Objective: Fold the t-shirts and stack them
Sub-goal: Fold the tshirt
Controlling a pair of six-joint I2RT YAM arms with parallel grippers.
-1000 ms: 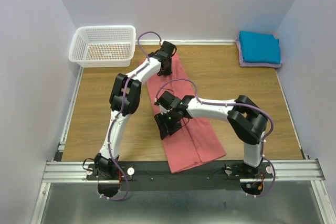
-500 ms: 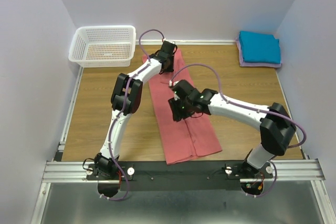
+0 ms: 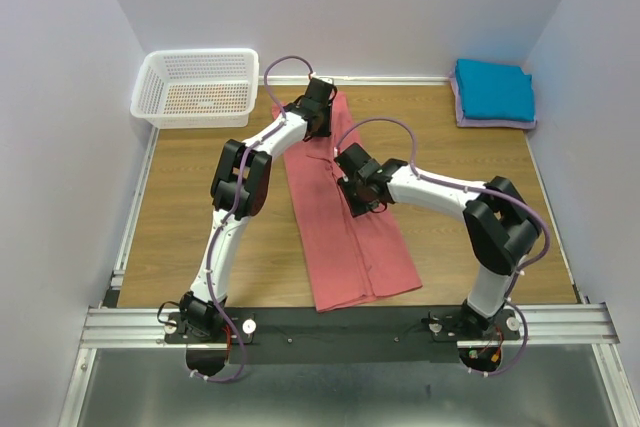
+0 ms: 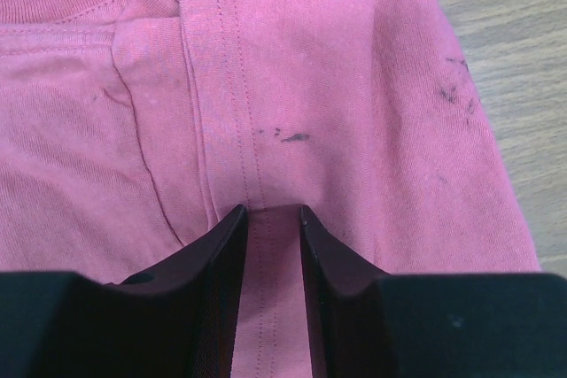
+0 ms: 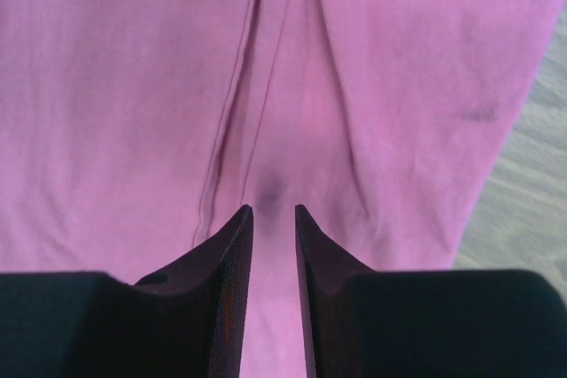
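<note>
The salmon-pink t-shirt [image 3: 350, 247] lies folded into a long strip running from the far middle of the table towards the near edge. My left gripper [image 3: 318, 119] is at its far collar end. In the left wrist view its jaws [image 4: 270, 212] stand narrowly apart, with a folded sleeve seam of the pink cloth [image 4: 354, 86] between them. My right gripper [image 3: 357, 197] is down on the middle of the strip. Its jaws [image 5: 273, 210] are nearly closed on the pink cloth [image 5: 133, 86], and creases run in towards them. The teal-blue t-shirt [image 3: 494, 89] lies folded on the pale lavender one [image 3: 462, 117] at the far right.
A white lattice basket [image 3: 195, 87] stands at the far left corner. The wooden table [image 3: 200, 227] is walled on three sides. A metal rail [image 3: 350, 325] with both arm bases runs along the near edge.
My right gripper has moved from the strip's lower left part up to its middle. The shirt's near end has shifted slightly away from the rail. The left arm has stayed at the collar end.
</note>
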